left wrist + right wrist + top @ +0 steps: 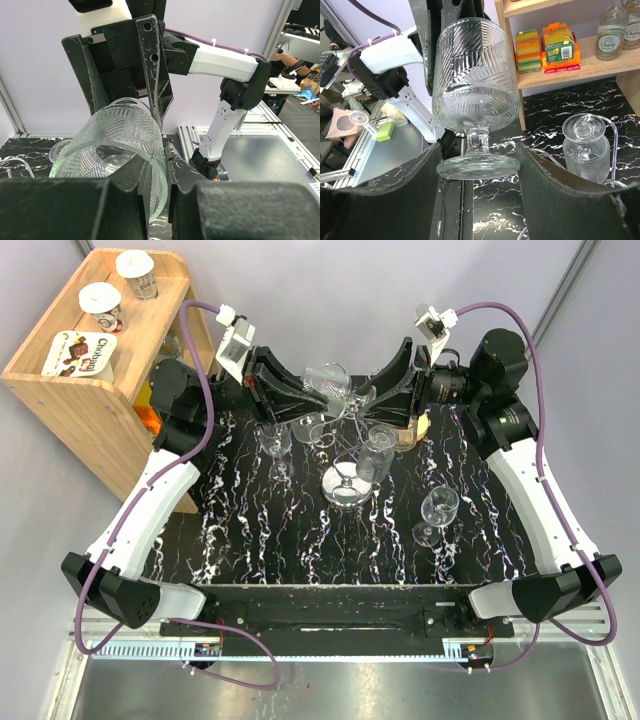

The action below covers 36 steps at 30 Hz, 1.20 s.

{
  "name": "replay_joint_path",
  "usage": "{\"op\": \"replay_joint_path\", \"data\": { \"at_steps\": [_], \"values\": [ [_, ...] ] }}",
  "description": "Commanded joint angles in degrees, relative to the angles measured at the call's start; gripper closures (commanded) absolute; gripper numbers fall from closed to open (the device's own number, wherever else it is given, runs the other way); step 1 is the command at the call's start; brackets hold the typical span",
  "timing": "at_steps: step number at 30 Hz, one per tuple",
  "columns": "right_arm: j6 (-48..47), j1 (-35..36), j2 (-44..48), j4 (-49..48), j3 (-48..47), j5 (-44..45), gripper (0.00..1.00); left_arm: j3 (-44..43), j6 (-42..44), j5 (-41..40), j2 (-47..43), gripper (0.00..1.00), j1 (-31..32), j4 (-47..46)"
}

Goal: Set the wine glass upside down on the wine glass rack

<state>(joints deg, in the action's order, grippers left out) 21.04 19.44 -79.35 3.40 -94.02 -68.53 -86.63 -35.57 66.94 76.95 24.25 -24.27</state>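
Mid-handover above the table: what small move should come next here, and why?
Probably finish closing the right gripper on the foot of the wine glass. Its fingers flank the foot's edges, but a firm grip is not clear, and only the left gripper plainly clamps the bowl.

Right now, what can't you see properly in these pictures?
Top view: curled arms of the rack, partly behind the left pincer, right pincer and wine glass.
Left wrist view: the glass's stem, hidden by its own ribbed bowl.
Right wrist view: whether the right pincer touches the glass's foot, unclear.
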Motion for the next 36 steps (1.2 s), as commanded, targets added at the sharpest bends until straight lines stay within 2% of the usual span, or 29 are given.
{"op": "replay_joint_path", "data": {
  "at_steps": [1, 5, 10, 13, 22, 26, 28, 32, 36],
  "values": [
    [0.5, 0.33, 0.87, -1.29, -0.47, -1.16, 0.36, -0.82, 0.15, -1.28, -0.75, 1.0, 0.18, -6.23],
    [0.5, 0.33, 0.87, -1.11, -0.29, -1.34, 0.39, -1.35, 0.07, -1.37, -0.57, 1.0, 0.18, -6.4],
    [-0.55, 0.33, 0.6, 0.28, -1.25, -0.38, 0.55, -1.79, 3.13, -1.72, -0.13, 1.0, 0.1, -3.17],
    [-5.11, 0.16, 0.25, 5.19, -3.01, 1.64, 0.62, -2.23, 7.96, -1.37, 0.66, 1.0, 0.01, 1.41],
    [-14.35, -1.69, -2.65, 15.4, -6.61, 6.13, 0.92, -1.97, 19.74, 1.09, 4.53, 1.0, -0.17, 11.52],
    [-16.55, -2.74, -3.53, 16.2, -6.8, 6.57, 0.96, -0.39, 23.7, 1.09, 4.97, 0.89, -0.17, 14.07],
    [-17.17, -3.09, -3.88, 16.29, -6.62, 6.74, 0.97, -0.03, 26.42, 1.0, 5.67, 0.8, -0.17, 16.79],
    [-18.14, -3.88, -4.76, 16.29, -6.18, 6.57, 0.99, 0.93, 29.07, 1.18, 6.72, 0.76, -0.61, 18.65],
    [-18.84, -4.67, -5.29, 16.2, -5.91, 6.13, 1.0, 3.57, 27.66, 0.91, 6.64, 0.76, -1.13, 14.7]
  ]
}}
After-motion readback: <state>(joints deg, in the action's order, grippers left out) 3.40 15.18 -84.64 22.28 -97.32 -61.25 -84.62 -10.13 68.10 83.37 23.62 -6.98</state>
